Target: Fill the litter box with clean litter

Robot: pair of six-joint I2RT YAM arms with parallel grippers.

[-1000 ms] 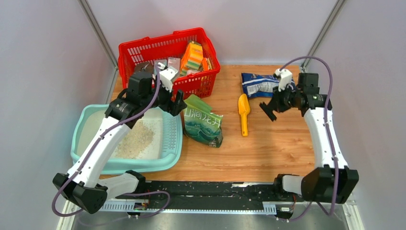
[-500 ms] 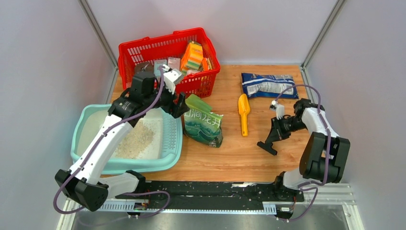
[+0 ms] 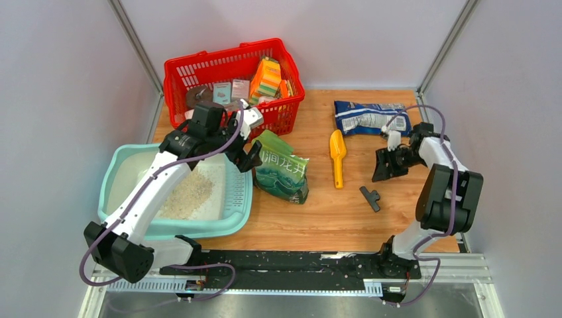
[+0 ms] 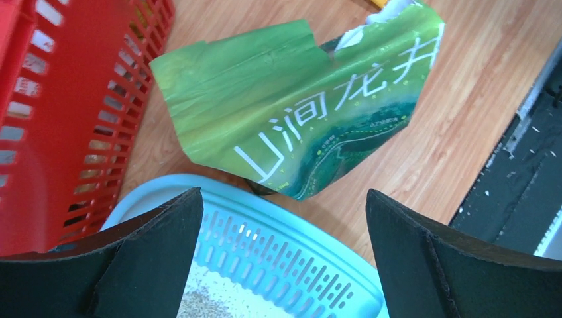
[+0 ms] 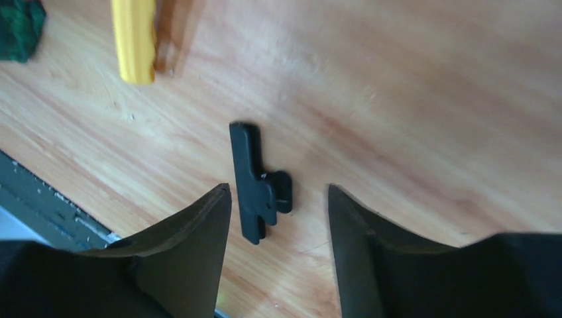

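The pale teal litter box (image 3: 199, 228) sits at the left, with a heap of clean litter (image 3: 189, 192) on its white floor. My left gripper (image 3: 250, 151) hangs open and empty over the box's right rim. In the left wrist view it (image 4: 285, 218) is above the slotted grille (image 4: 285, 258), with grains of litter (image 4: 205, 298) below. A torn green bag (image 3: 281, 169) lies just right of the box. My right gripper (image 3: 384, 165) is open above a black clip (image 5: 255, 182) that lies free on the wood.
A red mesh basket (image 3: 232, 66) with boxes stands behind the litter box. A yellow scoop (image 3: 337, 156) lies mid-table and a blue bag (image 3: 368, 117) at the back right. The black clip (image 3: 371, 197) lies near the right arm. Spilled grains dot the black rail (image 3: 291, 262).
My right gripper swung down toward the table with the black clip, opened and let it go, then drew back. My left gripper opened slightly wider and shifted a little right.
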